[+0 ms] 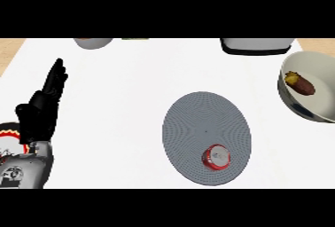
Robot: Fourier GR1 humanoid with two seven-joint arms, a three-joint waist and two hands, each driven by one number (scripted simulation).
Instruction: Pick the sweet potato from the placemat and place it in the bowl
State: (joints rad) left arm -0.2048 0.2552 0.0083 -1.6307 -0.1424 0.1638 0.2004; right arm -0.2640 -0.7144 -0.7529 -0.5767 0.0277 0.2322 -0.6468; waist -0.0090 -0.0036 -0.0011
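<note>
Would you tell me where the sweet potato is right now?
In the head view, the sweet potato lies inside the bowl at the right edge, beyond the grey placemat.

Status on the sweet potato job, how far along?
Looks done: the sweet potato lies inside the bowl at right, off the placemat, which holds only a red can. Nothing in hand: the left hand rests open at the left edge; the right hand is out of view. Nothing visibly left.

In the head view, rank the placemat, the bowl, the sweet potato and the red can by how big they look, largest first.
1. Placemat, the grey oval, largest.
2. Bowl, cut off by the right edge, so its full extent is unsure.
3. Sweet potato and red can look about alike; not ranked.
</note>
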